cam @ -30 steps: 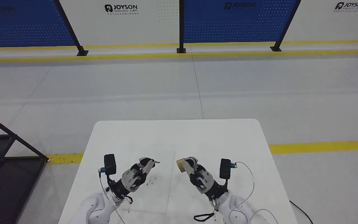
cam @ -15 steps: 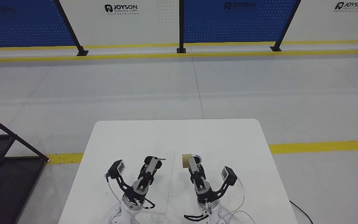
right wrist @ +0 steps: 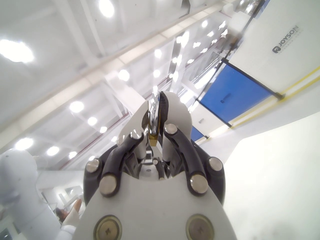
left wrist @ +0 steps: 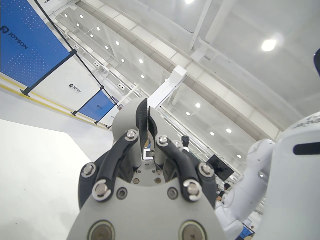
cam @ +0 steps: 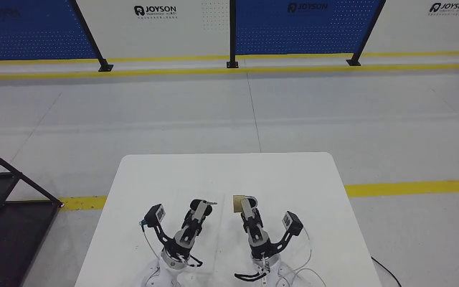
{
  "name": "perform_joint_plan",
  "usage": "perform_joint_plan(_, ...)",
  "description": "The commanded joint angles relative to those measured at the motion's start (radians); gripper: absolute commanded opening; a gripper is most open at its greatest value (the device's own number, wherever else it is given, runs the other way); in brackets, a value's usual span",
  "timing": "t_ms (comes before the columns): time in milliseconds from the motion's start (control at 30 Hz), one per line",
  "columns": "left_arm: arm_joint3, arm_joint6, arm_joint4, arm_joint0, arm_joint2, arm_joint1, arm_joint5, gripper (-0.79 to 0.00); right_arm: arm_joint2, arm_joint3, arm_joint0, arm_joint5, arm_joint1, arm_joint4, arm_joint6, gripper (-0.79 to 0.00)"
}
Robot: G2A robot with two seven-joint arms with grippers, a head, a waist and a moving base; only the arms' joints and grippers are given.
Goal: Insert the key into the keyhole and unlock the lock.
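Brass padlock with silver shackle (right wrist: 152, 125) is clamped in the right claw (right wrist: 157, 96), held above the white desk (cam: 294, 179); the left claw (left wrist: 147, 104), near it, pinches a small metal key (cam: 209, 204).

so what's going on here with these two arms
Both arms are raised over the table. The left gripper is shut on the key, and the right gripper is shut on the lock. Key and lock sit side by side with a gap between them, so the key is not yet in.
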Motion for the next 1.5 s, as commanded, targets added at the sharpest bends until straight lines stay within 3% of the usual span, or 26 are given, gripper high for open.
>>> perform_joint_plan(0,0.015,0.019,0.015,-0.010,0.020,-0.009,0.009,-0.785,-0.003,0.004,0.003,0.003,-0.005,0.004,-0.006,-0.785)
perform_joint_plan(533,0.101,0.214,0.163,-0.063,0.094,-0.065,0.004,-0.785,-0.017,0.045,0.014,0.057,-0.043,-0.084,-0.123,-0.785)
perform_joint_plan(1467,0.131,0.234,0.179,-0.077,0.101,-0.104,0.011,-0.785,-0.031,0.085,0.038,0.072,-0.058,-0.141,-0.156,-0.785)
